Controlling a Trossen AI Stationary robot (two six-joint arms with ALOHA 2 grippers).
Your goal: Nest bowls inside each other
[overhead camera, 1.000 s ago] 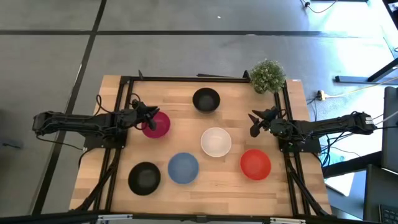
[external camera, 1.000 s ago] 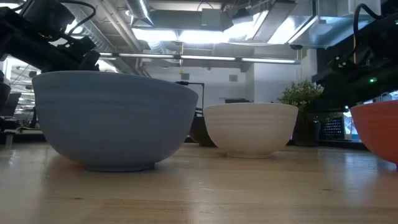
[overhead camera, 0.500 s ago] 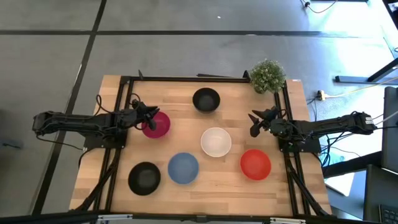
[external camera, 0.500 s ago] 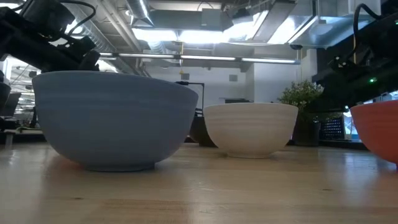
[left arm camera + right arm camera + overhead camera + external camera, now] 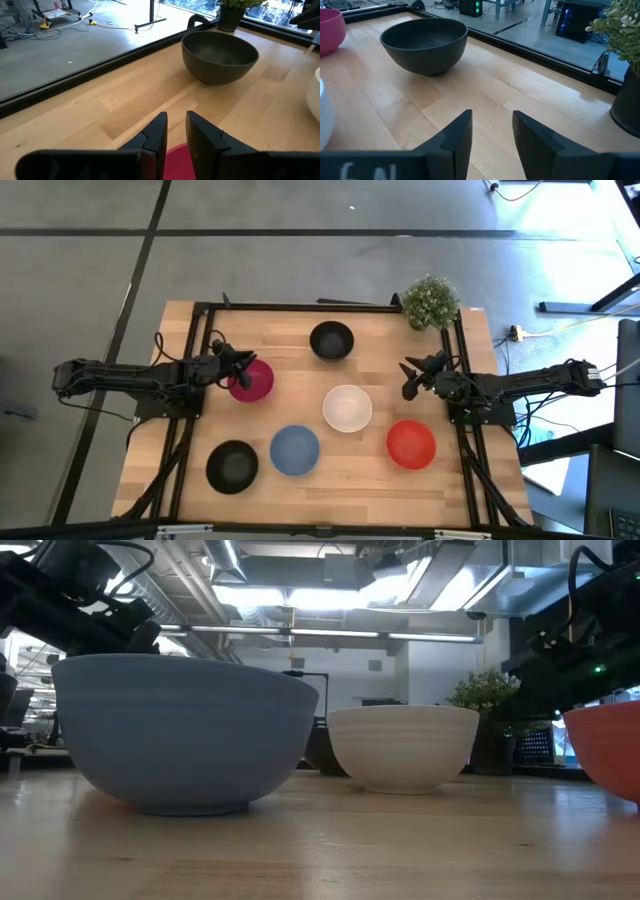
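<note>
Bowls all sit separate on the table (image 5: 380,480), none nested. Left gripper (image 5: 236,367) is above the pink bowl (image 5: 254,380); wrist view shows its fingers (image 5: 156,134) narrowly parted with the pink rim (image 5: 176,161) below them, so it hovers holding nothing, bowl on the wood. Ahead of the left gripper, well apart, stands one black bowl (image 5: 331,340), upright; the plant (image 5: 431,302) is beyond it at the far corner. Second black bowl (image 5: 232,466) lies off to the side of the left arm, toward the front edge, w/ the blue bowl (image 5: 295,450) just beside it. Right gripper (image 5: 412,376) hovers at the table's right side, fingers (image 5: 456,134) apart, holding nothing, bare wood between them. First black bowl is the nearest bowl ahead of the right gripper; red bowl (image 5: 411,444) sits beside the right arm, near the white one, not touching. Low view: blue, white and red bowls upright on the wood, gaps between each.
</note>
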